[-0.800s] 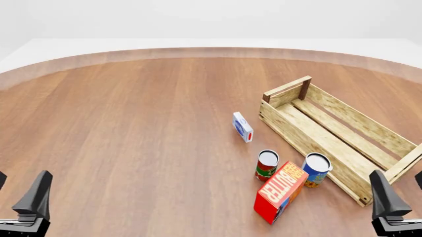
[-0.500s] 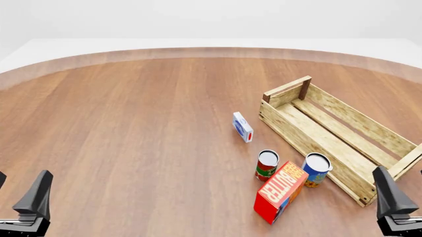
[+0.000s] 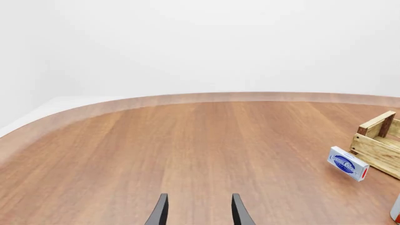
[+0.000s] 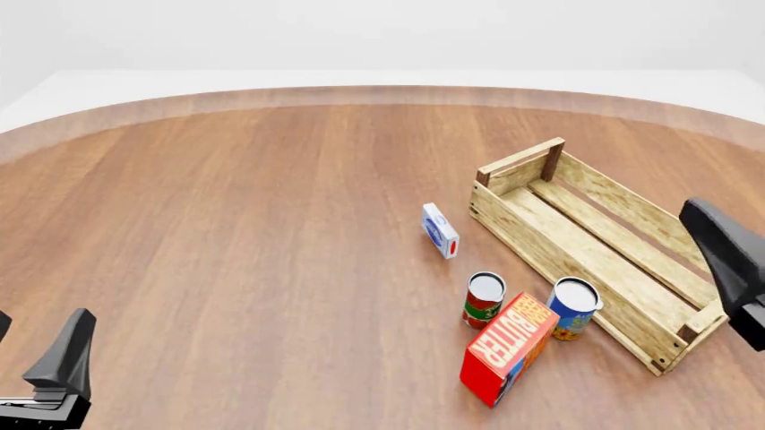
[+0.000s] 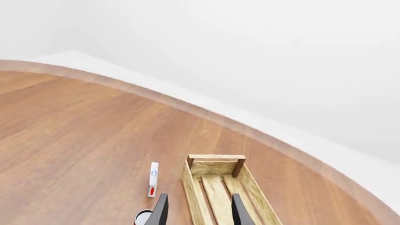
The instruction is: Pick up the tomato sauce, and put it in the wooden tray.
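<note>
Front view: fixed above and behind me, facing forward and down over the whole table (image 4: 239, 224). Left wrist view: low, near the tabletop, facing across it. Right wrist view: higher, tilted. All three share the wooden tray (image 4: 597, 242) (image 3: 378, 140) (image 5: 218, 187).

The worktop (image 4: 239, 233) is showing warm reddish-brown wood with long grain streaks and a paler rim. The wooden tray (image 4: 562, 255) is showing light straw-coloured slats with darker brown corner posts. Just beside the tray, the tomato sauce (image 4: 483, 301) is wearing a red and green label under a silver-white top. The can (image 4: 572, 308) next to it is wearing blue and yellow. The butter box (image 4: 510, 349) is showing red with white lettering. The small box (image 4: 440, 230) is showing white with a blue oval and red end. Both hands, left (image 4: 54, 372) and right (image 4: 732, 260), are showing black.
</note>
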Robot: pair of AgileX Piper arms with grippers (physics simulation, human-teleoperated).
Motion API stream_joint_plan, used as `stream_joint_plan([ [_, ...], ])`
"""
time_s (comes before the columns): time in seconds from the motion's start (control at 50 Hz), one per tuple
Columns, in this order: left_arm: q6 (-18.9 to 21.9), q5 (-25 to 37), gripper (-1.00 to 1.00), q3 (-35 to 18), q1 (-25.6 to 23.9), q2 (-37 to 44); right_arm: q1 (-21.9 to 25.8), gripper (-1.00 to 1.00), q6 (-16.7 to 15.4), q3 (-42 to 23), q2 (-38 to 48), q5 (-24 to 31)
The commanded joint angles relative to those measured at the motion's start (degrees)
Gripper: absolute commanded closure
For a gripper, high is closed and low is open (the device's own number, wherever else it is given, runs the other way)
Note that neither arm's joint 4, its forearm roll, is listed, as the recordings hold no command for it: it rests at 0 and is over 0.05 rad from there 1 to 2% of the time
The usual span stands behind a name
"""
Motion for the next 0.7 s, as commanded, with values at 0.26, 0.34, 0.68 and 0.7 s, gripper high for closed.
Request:
stream_joint_plan([
  [0.26,0.0,0.0,-1.0,0.0,0.0,0.0,9.8,-1.0,-8.5,-24.5,22.6,12.9],
  [0.34,0.0,0.0,-1.0,0.0,0.0,0.0,9.1,-1.0,-9.2,-25.5,24.4,14.3],
  [0.68,0.0,0.0,-1.0,0.0,0.0,0.0,8.4,-1.0,-7.9,-28.8,36.4,17.1],
  [0.7,0.0,0.0,-1.0,0.0,0.0,0.0,8.4,-1.0,-7.9,-28.8,36.4,17.1],
])
